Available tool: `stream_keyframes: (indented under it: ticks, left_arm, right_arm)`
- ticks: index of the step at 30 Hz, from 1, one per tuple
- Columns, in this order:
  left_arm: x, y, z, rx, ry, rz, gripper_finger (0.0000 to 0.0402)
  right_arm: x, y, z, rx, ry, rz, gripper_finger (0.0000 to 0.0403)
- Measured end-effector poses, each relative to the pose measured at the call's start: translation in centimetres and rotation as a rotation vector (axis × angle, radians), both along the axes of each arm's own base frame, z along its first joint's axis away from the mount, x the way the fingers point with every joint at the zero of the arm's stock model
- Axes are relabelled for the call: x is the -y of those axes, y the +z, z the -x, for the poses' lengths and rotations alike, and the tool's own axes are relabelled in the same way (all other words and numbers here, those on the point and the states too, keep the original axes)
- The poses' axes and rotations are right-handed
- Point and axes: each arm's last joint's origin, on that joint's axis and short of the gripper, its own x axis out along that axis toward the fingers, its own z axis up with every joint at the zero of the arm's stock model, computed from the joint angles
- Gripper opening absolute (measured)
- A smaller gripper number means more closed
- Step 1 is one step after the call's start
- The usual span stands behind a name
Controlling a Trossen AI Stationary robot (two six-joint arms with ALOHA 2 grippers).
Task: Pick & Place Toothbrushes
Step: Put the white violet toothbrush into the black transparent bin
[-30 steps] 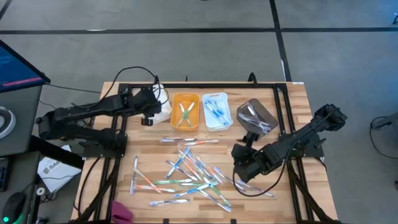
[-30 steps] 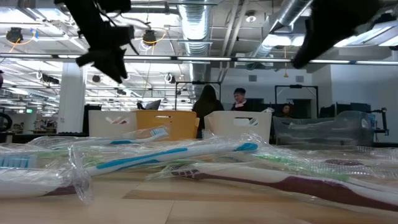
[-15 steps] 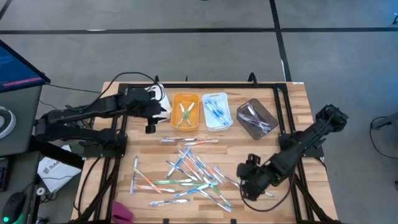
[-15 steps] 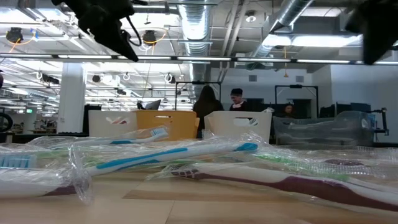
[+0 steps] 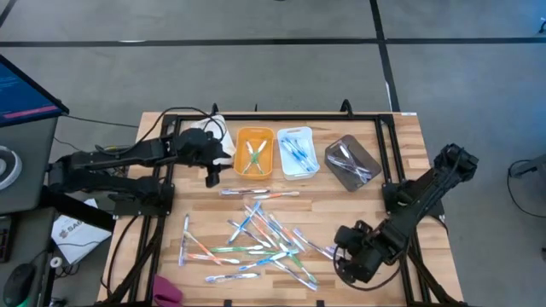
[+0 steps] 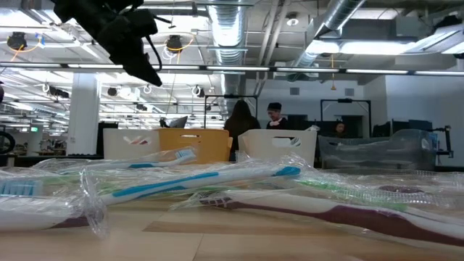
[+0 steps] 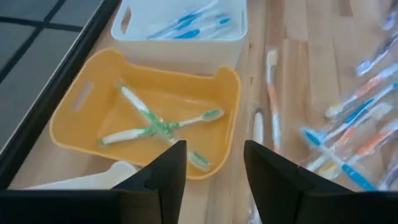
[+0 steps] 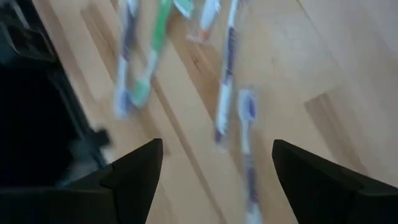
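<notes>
Right claw (image 8: 214, 165): both dark fingers (image 8: 134, 165) spread wide apart, nothing between them, above the wooden tabletop (image 8: 323, 74). Several toothbrushes (image 8: 229, 68) lie on the wood beyond the fingers, motion-blurred: a green one (image 8: 155, 43) beside bluish-purple ones, and another (image 8: 247, 134) lying between the fingers. A dark frame edge (image 8: 31, 106) borders the wood.

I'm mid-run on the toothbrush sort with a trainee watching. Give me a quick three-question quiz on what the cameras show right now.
1. True or false: the left gripper holds a toothbrush.
2. Which bin holds green toothbrushes? A) orange B) white C) grey
3. Fill in: the right gripper hovers with open fingers over the pile's ____ edge, as the high view shows it.

Key:
1. False. Its fingers are open and empty, near the orange bin.
2. A. The white bin holds blue ones; the grey bin holds others.
3. Right, over loose toothbrushes on the table.
</notes>
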Motion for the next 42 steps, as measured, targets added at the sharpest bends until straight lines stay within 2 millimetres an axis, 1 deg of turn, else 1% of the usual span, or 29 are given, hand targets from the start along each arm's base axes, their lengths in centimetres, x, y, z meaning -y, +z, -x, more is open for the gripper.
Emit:
stream_keyframes:
  ticks: [4, 5, 9, 13, 19, 21, 25, 28, 33, 38, 42]
  left_arm:
    - [0.8, 0.2, -0.1, 0.018, -0.021, 0.017, 0.0153]
    - [1.0, 0.2, -0.2, 0.022, -0.028, 0.022, 0.0153]
    - [1.8, 0.2, -0.4, 0.021, -0.065, 0.031, 0.0153]
    - [2.3, 0.2, -0.5, 0.022, -0.091, 0.031, 0.0153]
    - [2.3, 0.2, -0.5, 0.026, -0.094, 0.029, 0.0153]
    - [2.3, 0.2, -0.5, 0.028, -0.094, 0.029, 0.0153]
    - [2.3, 0.2, -0.5, 0.025, -0.109, 0.01, 0.0153]
    - [2.3, 0.3, -0.6, 0.028, -0.11, 0.007, 0.0153]
    - [2.3, 0.3, -0.6, 0.028, -0.11, 0.008, 0.0153]
    - [2.3, -0.6, -0.5, 0.016, -0.11, 0.01, 0.0153]
    - [2.3, -0.9, -0.5, 0.014, -0.11, 0.011, 0.0153]
  right_arm:
    - [-0.2, -0.3, 1.6, -0.068, 0.165, 0.13, 0.0297]
    - [-0.3, -0.5, 2.0, -0.087, 0.174, 0.148, 0.0297]
    - [-0.8, -1.1, 2.8, -0.129, 0.119, 0.165, 0.0297]
    - [-1.5, -2.2, 2.6, -0.148, 0.116, 0.186, 0.0297]
    - [-2.4, -5.0, 2.2, -0.222, 0.125, 0.264, 0.0297]
    - [-2.4, -5.7, 2.0, -0.266, 0.141, 0.273, 0.0297]
    - [-2.3, -6.1, 1.2, -0.277, 0.138, 0.247, 0.0297]
    - [-2.4, -6.1, 0.3, -0.247, 0.187, 0.19, 0.0297]
    - [-1.7, -6.3, -0.6, -0.303, 0.186, 0.127, 0.0297]
    - [-0.5, -7.7, -0.7, -0.331, 0.164, 0.115, 0.0297]
    - [-0.4, -9.0, -0.4, -0.31, 0.171, 0.07, 0.0297]
